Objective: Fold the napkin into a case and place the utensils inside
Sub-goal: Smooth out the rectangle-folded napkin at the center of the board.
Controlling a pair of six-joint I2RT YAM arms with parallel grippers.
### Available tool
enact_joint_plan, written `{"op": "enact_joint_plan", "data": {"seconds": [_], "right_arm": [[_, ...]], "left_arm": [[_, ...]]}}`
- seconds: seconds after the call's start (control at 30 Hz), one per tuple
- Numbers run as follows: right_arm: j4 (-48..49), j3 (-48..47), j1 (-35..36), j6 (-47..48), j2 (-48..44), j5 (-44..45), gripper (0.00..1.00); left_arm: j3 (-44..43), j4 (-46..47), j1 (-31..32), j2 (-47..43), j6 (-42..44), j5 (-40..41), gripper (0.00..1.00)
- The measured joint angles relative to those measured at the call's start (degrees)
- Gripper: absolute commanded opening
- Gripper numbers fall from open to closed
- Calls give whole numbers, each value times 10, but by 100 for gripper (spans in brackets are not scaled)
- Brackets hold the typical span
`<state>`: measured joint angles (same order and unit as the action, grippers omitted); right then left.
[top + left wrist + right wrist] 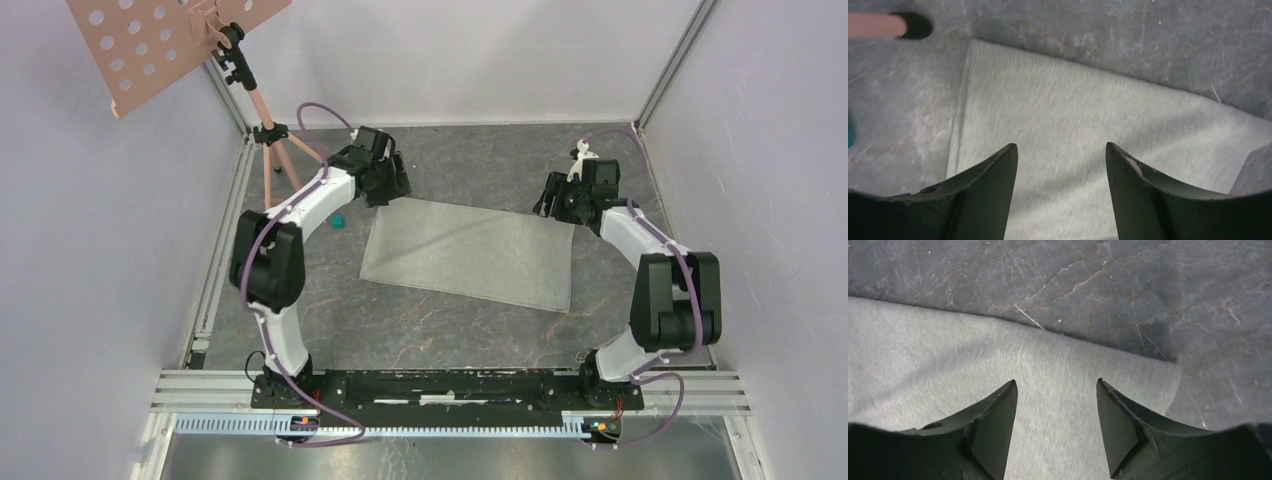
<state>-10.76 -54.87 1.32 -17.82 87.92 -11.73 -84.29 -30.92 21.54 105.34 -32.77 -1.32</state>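
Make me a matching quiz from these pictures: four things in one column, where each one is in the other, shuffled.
1 napkin
2 left claw
3 right claw
4 teal cube

A above the napkin's far right corner
B spread flat on the table
C above the napkin's far left corner
D just left of the napkin

Pairs: 1-B, 2-C, 3-A, 4-D

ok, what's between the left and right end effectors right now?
Only the napkin: in the top view its far edge spans from the left end effector to the right end effector. Nothing else lies there.
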Motion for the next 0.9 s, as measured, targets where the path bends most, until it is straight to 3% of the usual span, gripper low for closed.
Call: {"op": "enact_joint_plan", "data": {"seconds": [0.3,0.6,0.9], "right_arm": [[42,-11,-29,0,74,-33,65],[91,3,-62,21,132,-11,66],[-2,-49,-47,68,114,52,72]], "left_arm": [[-38,74,-15,126,-25,-9,70],[-105,62,-29,199,-30,28,70],[-133,4,-32,198,-17,-7,80]]}}
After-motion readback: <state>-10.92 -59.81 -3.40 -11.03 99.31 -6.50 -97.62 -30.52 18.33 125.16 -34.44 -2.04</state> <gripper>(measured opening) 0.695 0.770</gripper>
